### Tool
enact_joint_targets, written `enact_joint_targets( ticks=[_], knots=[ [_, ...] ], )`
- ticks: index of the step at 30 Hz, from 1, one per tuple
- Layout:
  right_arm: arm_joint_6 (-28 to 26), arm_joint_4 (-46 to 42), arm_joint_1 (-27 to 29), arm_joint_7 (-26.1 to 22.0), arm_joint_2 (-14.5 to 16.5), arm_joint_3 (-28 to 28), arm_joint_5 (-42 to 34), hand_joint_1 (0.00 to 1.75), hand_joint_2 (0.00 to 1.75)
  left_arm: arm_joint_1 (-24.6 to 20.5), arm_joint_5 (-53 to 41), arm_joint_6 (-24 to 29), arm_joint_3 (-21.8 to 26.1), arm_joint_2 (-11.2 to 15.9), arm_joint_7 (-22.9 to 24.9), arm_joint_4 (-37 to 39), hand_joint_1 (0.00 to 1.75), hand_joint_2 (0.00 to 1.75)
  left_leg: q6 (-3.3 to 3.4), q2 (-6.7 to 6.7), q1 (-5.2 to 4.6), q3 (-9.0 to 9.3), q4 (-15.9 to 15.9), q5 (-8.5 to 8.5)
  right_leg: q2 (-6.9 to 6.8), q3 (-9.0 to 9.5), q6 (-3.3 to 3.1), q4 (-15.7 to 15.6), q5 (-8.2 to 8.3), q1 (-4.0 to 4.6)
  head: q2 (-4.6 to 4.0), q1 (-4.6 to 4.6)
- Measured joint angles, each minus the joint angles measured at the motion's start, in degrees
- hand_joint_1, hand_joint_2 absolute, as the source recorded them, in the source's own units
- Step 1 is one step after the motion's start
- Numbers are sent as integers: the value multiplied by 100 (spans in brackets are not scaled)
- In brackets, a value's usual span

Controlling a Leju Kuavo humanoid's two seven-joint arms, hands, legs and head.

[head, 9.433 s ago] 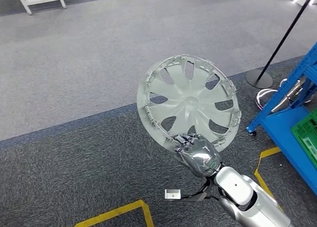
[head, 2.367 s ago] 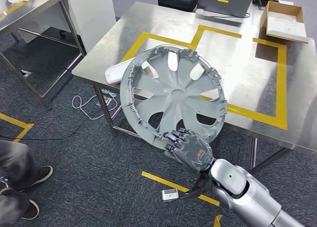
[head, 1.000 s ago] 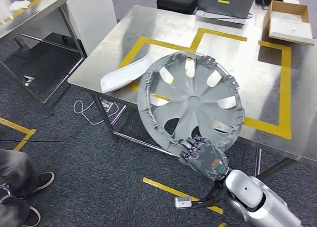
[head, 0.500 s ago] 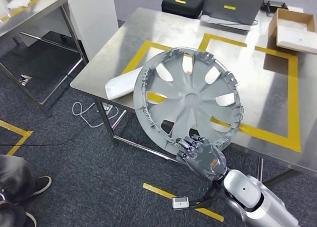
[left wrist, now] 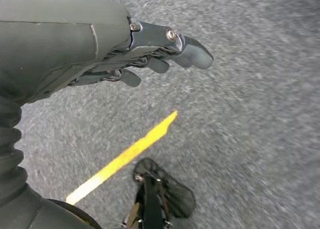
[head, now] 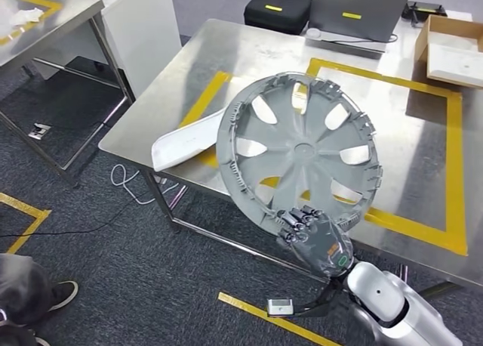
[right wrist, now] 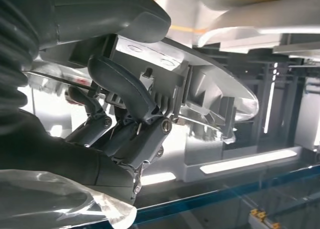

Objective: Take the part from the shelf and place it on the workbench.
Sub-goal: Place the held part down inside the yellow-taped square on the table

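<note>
The grey wheel cover (head: pixel 299 149) is gripped at its lower rim by the right hand (head: pixel 316 239), fingers curled over the edge and thumb behind it. The cover is held tilted above the near edge of the steel workbench (head: pixel 398 149), extending up and away from the hand, over the yellow tape outline (head: pixel 453 165). A white plastic part (head: pixel 182 140) lies on the bench just beside the cover. The left hand (left wrist: pixel 113 49) hangs over grey carpet (left wrist: pixel 245 114), fingers extended, nothing held.
</note>
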Motion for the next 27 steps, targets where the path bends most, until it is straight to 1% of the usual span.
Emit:
enact_joint_targets(
  ticks=[1,2,3,4,5,6,7,8,9,10,11,12,14,15,16,17,18,19,20,21,22,23,24,25,26,27],
  knots=[
    [-8,0,0,9,9,-15,1,175,175,-3,-1,1,3,-2,0,0,0,175,-30,3,9,-194,329,-48,-5,63,-26,-10,-42,-4,0,-2],
    [-17,0,1,16,16,-30,3,175,175,-2,-2,2,7,-3,0,0,0,175,-59,5,17,-423,674,-154,-3,122,-44,-11,-91,-5,0,-4],
    [-28,0,8,25,26,-40,6,175,175,4,-2,3,12,-4,1,0,0,175,-80,5,25,-647,963,-302,1,182,-50,-11,-138,-5,0,-3],
    [-39,0,22,37,38,-50,10,175,175,12,0,3,19,-4,4,0,0,175,-93,5,30,-838,1151,-439,7,256,-51,-11,-193,-6,0,-4],
    [-49,0,38,46,51,-61,14,175,175,20,3,4,26,-3,9,0,0,175,-95,5,31,-941,1159,-489,12,335,-48,-11,-248,-6,0,-3],
    [-55,1,54,61,73,-74,18,175,175,25,5,4,32,-2,19,0,0,175,-88,5,31,-973,1004,-406,16,421,-39,-11,-308,-7,0,-4],
    [-59,3,60,75,103,-90,16,175,175,28,8,4,38,0,30,0,0,175,-74,5,31,-954,721,-183,18,509,-25,-12,-375,-8,0,-3],
    [-61,12,56,92,145,-105,9,175,175,31,14,0,42,2,43,0,0,175,-52,9,27,-921,379,159,22,582,-7,-9,-438,-6,0,-5],
    [-64,27,43,111,194,-115,0,175,175,33,21,-9,46,4,57,0,0,175,-26,14,19,-890,101,418,30,643,18,0,-502,2,0,-7],
    [-74,44,20,129,237,-124,-11,175,175,35,33,-21,50,3,73,0,0,175,2,18,9,-865,-69,613,37,664,46,7,-562,12,0,-5],
    [-85,60,-5,145,275,-134,-22,175,175,36,46,-33,52,-1,86,0,0,175,30,21,-4,-853,-135,700,43,675,76,4,-612,18,0,-4],
    [-95,72,-32,155,305,-143,-29,175,175,34,55,-44,54,-5,95,0,0,175,57,19,-14,-835,-127,669,45,684,109,-13,-651,20,0,-3],
    [-103,79,-79,164,347,-172,-45,175,175,23,65,-65,55,-14,99,0,0,175,111,12,4,-787,-173,686,34,699,170,-25,-726,7,0,2],
    [-105,80,-99,168,365,-185,-63,175,175,14,67,-87,55,-16,96,0,0,175,140,9,16,-767,-205,682,32,651,193,81,-806,3,0,6],
    [-107,81,-114,172,378,-202,-87,175,175,4,68,-119,55,-18,87,0,0,175,168,7,27,-749,-229,674,31,532,213,307,-931,-1,0,10],
    [-108,81,-118,174,390,-216,-119,175,175,-2,68,-155,55,-19,72,0,0,175,192,6,23,-742,-235,657,31,337,225,640,-1080,-2,0,13],
    [-108,81,-111,176,399,-229,-151,175,175,-5,69,-187,55,-20,53,0,0,175,211,6,20,-736,-234,639,33,95,236,1018,-1217,-4,0,13],
    [-108,81,-88,178,408,-241,-181,175,175,-5,69,-210,55,-21,31,0,0,175,223,6,17,-725,-234,619,32,-125,243,1319,-1278,-5,0,11],
    [-108,81,-58,178,414,-251,-208,175,175,-2,69,-223,55,-21,13,0,0,175,229,6,15,-704,-234,597,31,-273,246,1455,-1227,-4,0,13],
    [-107,81,-24,179,419,-262,-229,175,175,1,68,-228,55,-21,2,0,0,175,228,9,14,-670,-234,570,26,-312,244,1364,-1043,-4,0,13],
    [-106,81,5,181,422,-278,-249,175,175,3,67,-232,55,-21,-3,0,0,175,222,15,13,-625,-234,541,2,-244,234,1073,-772,-3,0,14],
    [-105,80,26,183,425,-296,-263,175,175,7,64,-235,55,-22,-4,0,0,175,209,24,9,-580,-235,513,-79,-122,219,709,-522,7,0,13],
    [-105,79,34,184,433,-316,-275,175,175,8,62,-237,55,-24,-3,0,0,175,188,38,-3,-544,-228,486,-161,-7,197,372,-335,29,0,14],
    [-104,74,34,184,449,-335,-284,175,175,11,57,-237,55,-25,-3,0,0,175,161,58,-15,-522,-231,472,-227,78,171,162,-240,48,0,12],
    [-104,66,33,183,469,-350,-290,175,175,14,52,-233,55,-27,-2,0,0,175,135,89,-26,-509,-236,465,-259,116,143,75,-221,68,0,10],
    [-104,57,33,182,488,-363,-296,175,175,15,47,-227,55,-30,-2,0,0,175,110,128,-33,-500,-245,466,-222,123,115,51,-209,78,0,10]
  ],
)
